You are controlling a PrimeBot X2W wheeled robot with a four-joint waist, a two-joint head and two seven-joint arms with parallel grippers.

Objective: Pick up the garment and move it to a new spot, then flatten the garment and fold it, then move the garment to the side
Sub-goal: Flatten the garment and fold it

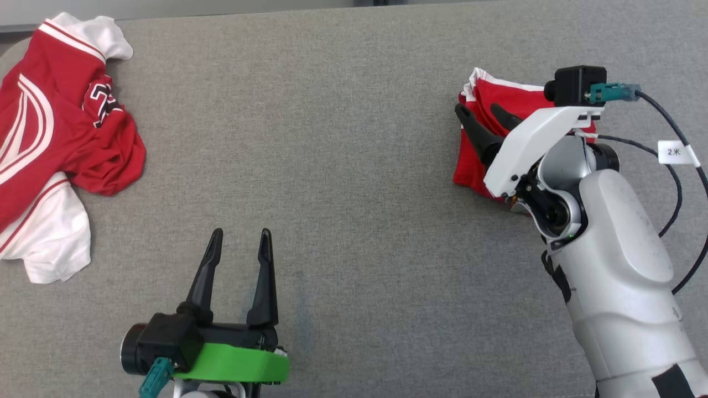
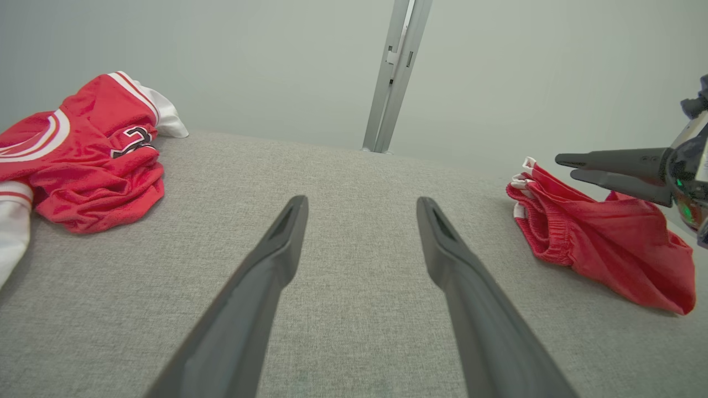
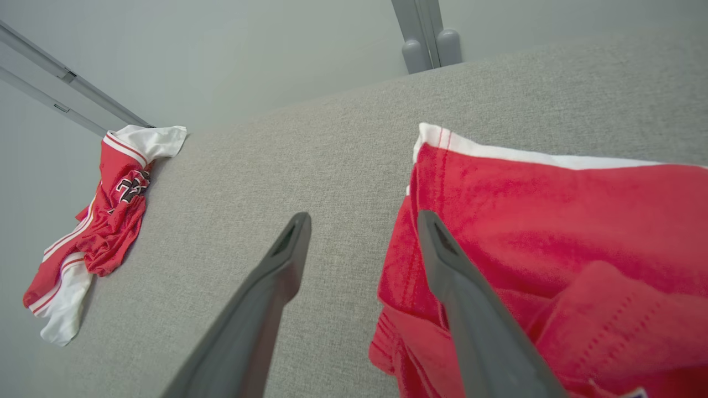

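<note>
Hovering over folded garment (image 3: 553, 221), right tool (image 3: 363, 218) gapes; left tool (image 1: 241, 233) likewise.

Surface (image 1: 354, 166): grey woven cloth, matt, coarse weave. Folded garment (image 3: 553, 221): soft red knit, matt, white trim. Jersey (image 1: 55, 138): red-and-white mesh-like cloth, slight sheen. Left end effector (image 1: 241, 235): fingers (image 1: 206, 271) dark matt plastic, mount (image 1: 238, 362) glossy green plastic. Right forearm (image 1: 619, 265): smooth pale plastic shell, semi-gloss.

Bright, even, diffuse light; only faint soft shadows on the worktop (image 1: 354, 138). Wrist views curve at edges; fingers (image 2: 487, 331) blur toward six o'clock.
</note>
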